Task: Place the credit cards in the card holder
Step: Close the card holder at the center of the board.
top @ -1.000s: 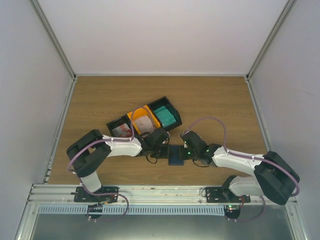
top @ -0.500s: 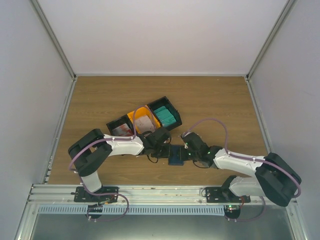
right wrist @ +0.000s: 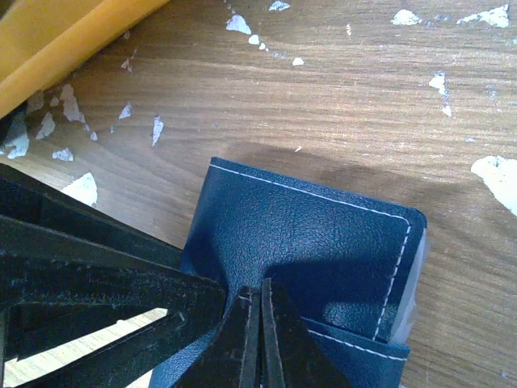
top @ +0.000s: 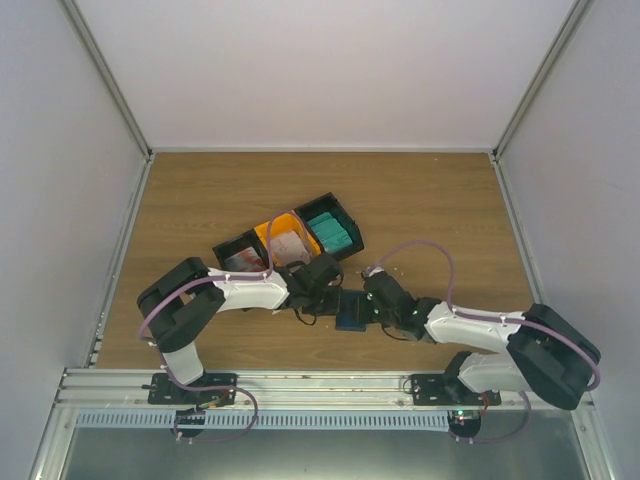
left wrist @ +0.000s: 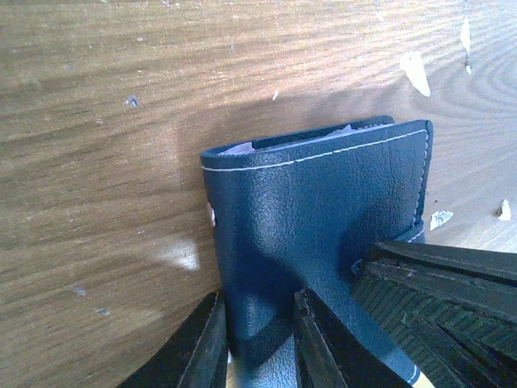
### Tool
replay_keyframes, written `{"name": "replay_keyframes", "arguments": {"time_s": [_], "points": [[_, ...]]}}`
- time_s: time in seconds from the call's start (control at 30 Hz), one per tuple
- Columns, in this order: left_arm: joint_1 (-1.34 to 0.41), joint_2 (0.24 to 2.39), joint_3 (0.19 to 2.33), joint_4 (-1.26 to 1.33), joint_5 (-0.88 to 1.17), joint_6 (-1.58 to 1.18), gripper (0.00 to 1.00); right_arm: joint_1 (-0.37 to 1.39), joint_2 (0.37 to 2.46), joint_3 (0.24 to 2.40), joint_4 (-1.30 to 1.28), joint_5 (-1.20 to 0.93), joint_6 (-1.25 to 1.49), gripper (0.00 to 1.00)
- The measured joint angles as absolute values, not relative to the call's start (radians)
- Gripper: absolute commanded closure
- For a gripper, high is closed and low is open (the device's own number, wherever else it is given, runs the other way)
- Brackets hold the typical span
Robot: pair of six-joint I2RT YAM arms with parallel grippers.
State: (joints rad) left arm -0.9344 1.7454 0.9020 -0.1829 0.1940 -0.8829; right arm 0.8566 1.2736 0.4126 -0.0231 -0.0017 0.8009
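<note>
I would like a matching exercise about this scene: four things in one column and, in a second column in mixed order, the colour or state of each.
Column 1:
1. card holder
2. middle bin
3. cards in the rearmost bin
4. right end effector

Column 2:
a. teal
b. shut
c. navy blue
d. orange

Pairs: 1-c, 2-d, 3-a, 4-b

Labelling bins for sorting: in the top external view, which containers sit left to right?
Small black plastic bin with white-and-red cards, orange plastic bin with pale pinkish cards, black plastic bin with teal cards.
</note>
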Motion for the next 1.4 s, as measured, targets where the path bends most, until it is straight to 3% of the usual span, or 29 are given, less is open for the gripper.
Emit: {"name": "replay_keyframes", "arguments": {"time_s": [0.5, 1.2, 1.4], "points": [[-0.934, 1.753, 0.916, -0.203, 0.19, -0.883, 0.74, 0.878, 1.255, 0.297, 0.177, 0.037, 0.959, 1.0], [-0.933, 1.769, 0.949, -0.252, 0.193, -0.879, 0.74, 1.093, 1.336, 0.301, 0.236, 0.327, 1.143, 1.0], [-0.933, 1.763, 0.949, -0.233, 0.18, -0.863, 0.68, 1.09, 1.219, 0.365, -0.007, 0.226, 1.168, 0.84]]}}
